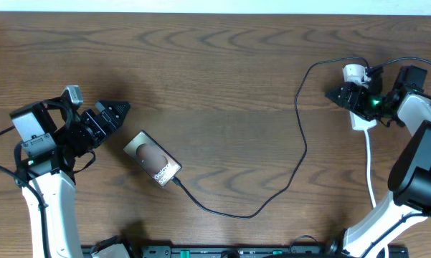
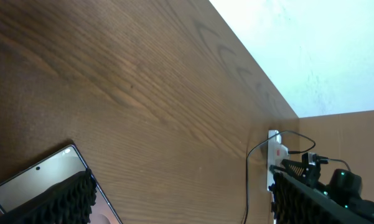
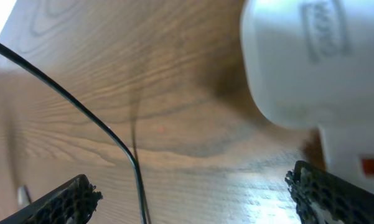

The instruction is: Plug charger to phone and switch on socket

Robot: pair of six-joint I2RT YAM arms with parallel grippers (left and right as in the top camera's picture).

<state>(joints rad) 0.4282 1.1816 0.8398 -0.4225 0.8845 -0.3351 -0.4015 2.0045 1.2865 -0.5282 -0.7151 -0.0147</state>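
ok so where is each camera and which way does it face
overhead: above the table, looking straight down; both arms, phone, cable, power strip.
left wrist: low by the phone, facing across toward the power strip; own fingers show.
right wrist: close over the power strip; own fingers show.
shared: the cable shows in all three.

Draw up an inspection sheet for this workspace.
Surface: brown wood-grain table.
Job's things: phone lies flat, left of centre; socket at the right, partly hidden under the right gripper, switch state unreadable.
Clutter: nothing seen.
Grippers: left gripper open, beside the phone; right gripper open, over the socket.
Cables: charger loops from the socket end to the phone's edge; white cord trails from the socket toward the front.
Surroundings: pale wall beyond the table.
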